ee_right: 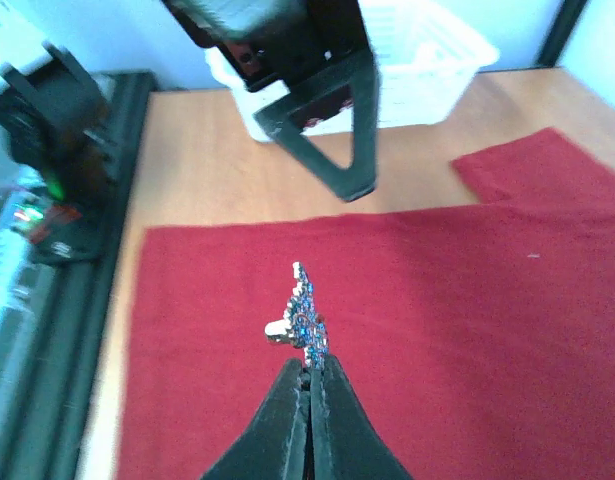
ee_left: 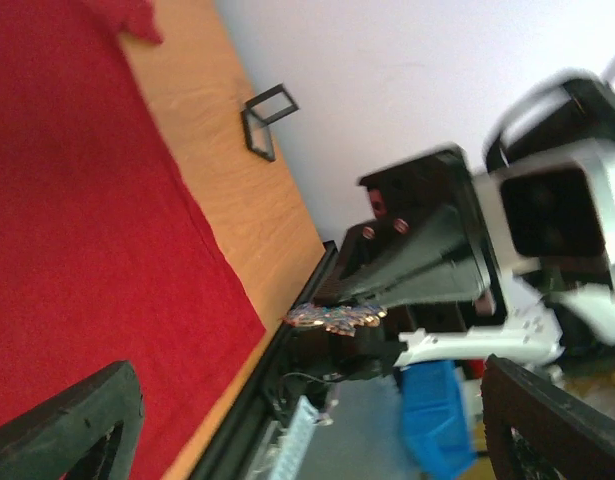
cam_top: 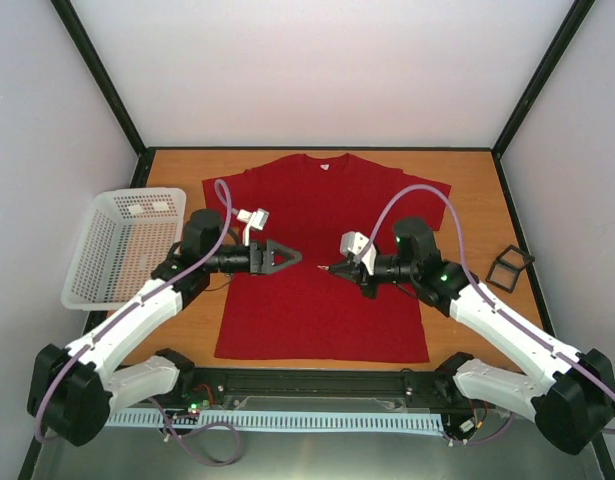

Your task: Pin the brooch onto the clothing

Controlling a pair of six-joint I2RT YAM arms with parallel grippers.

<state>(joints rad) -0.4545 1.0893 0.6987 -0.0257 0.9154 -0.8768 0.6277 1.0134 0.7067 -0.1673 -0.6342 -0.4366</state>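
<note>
- Brooch [ee_right: 307, 315], a small spiky piece set with blue stones, is in the grip of the right tool [ee_right: 310, 368], whose jaws are pressed together on its near end.
- It hangs in the air over the middle of the red T-shirt [cam_top: 317, 310], lifted off the cloth, in the gap between the two tools.
- T-shirt lies flat and spread on the wooden worktop [cam_top: 467, 200], collar at the far side, hem at the near edge.
- Left tool [cam_top: 295, 258] points right toward the brooch from close by; its own wrist view shows the jaws spread wide with nothing in them.
- White mesh basket [cam_top: 97, 260] stands on the worktop to the left of the shirt, just beside the left sleeve.
- Small black frame [cam_top: 509, 268] sits near the right edge of the worktop, apart from the shirt.
</note>
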